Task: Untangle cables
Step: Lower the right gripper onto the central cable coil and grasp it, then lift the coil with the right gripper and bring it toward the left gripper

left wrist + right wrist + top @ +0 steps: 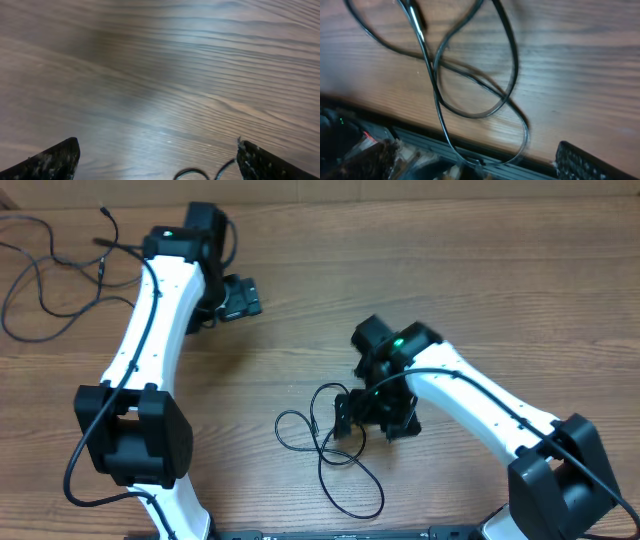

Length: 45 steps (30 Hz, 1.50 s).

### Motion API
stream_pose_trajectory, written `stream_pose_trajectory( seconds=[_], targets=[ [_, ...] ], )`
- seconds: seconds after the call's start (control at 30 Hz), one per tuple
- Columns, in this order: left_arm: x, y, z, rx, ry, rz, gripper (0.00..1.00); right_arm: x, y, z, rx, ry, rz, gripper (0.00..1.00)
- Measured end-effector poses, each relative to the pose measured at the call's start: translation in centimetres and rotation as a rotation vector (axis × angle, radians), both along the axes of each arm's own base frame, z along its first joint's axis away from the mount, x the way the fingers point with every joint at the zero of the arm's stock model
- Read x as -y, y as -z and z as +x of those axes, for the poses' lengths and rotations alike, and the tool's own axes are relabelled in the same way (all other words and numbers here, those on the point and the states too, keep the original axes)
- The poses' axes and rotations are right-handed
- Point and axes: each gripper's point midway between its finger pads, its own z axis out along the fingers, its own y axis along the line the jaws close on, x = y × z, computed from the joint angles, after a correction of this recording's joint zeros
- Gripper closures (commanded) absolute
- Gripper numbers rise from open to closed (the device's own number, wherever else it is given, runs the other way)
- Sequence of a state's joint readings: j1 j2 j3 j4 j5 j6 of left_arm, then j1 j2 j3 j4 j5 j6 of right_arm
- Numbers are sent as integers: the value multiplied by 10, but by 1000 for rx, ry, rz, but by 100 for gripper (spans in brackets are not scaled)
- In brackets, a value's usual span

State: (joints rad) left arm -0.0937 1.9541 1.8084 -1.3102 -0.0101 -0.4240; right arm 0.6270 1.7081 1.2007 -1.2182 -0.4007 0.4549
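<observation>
One thin black cable (360,468) lies in loose loops on the wooden table (300,240) near the front edge. My right gripper (375,418) hangs over its upper end. In the right wrist view the loops (515,57) cross each other, and one strand runs down between the fingers of the right gripper (475,156), which is open and grips nothing. A second cable (105,218) sprawls at the far left. My left gripper (240,298) is open over bare wood. In the left wrist view a short curl of black cord (192,173) shows between its fingers (157,161).
The table's front edge, with a dark rail (435,145) below it, runs under the right gripper. Both white arms (160,310) reach in from their bases at the front, with thicker black wires along them.
</observation>
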Motion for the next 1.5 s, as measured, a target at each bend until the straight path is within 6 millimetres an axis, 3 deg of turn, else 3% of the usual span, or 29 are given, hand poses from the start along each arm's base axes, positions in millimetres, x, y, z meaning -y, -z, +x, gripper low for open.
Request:
stream_pose_trajectory(
  seconds=[0.03, 0.1, 0.23, 0.33, 0.47, 0.5, 0.67, 0.7, 0.73, 0.8, 0.87, 0.97, 1.0, 1.03, 1.13, 1.27, 1.37, 1.43, 1.5],
  targets=[
    [-6, 0, -1, -5, -15, 4, 0, -5, 7, -1, 5, 23, 0, 4],
    [-21, 0, -3, -15, -53, 10, 0, -17, 25, -9, 6, 83, -8, 22],
    [-31, 1, -4, -21, -76, 18, 0, -39, 48, -19, 32, 180, -9, 24],
    [-31, 1, -4, -21, -81, 17, 0, -33, 55, -21, 44, 244, -75, 28],
    [-31, 1, -4, -21, -84, 17, 0, -18, 67, -17, 78, 323, -158, 87],
    [-31, 1, -4, -21, -84, 17, 1, -18, 67, -15, 87, 327, -157, 96],
    [-30, 1, -4, -23, -85, 15, 0, -20, 58, 0, 98, 339, -126, 96],
    [-27, 1, -5, -28, -79, -3, 0, -20, 39, 14, 85, 336, -110, 96],
    [-21, 1, -6, -33, -55, -29, 0, -30, -3, 58, 146, 356, -15, 96],
    [-13, 1, -7, -36, -16, -76, 0, -40, -69, 118, 283, 388, 149, 96],
    [-6, 1, -11, -53, 13, -99, 0, -34, -173, 183, 491, 427, 370, 96],
    [2, 1, -12, -56, 32, -116, 0, -7, -262, 218, 691, 469, 508, 96],
    [4, 1, -12, -56, 34, -120, 0, 1, -279, 223, 736, 478, 532, 65],
    [5, 1, -12, -56, 38, -121, 0, 11, -291, 227, 770, 494, 543, 0],
    [5, 1, -13, -57, 38, -124, 0, 28, -285, 228, 772, 509, 494, 0],
    [6, 1, -12, -56, 38, -124, 0, 62, -229, 215, 652, 537, 237, 0],
    [8, 1, -13, -57, 51, -123, 0, 85, -179, 188, 487, 489, 20, 0],
    [13, 1, -13, -54, 73, -122, 1, 89, -154, 178, 421, 402, -48, 0],
    [16, 1, -11, -46, 76, -123, 0, 79, -125, 159, 369, 224, -69, 0]
  ],
)
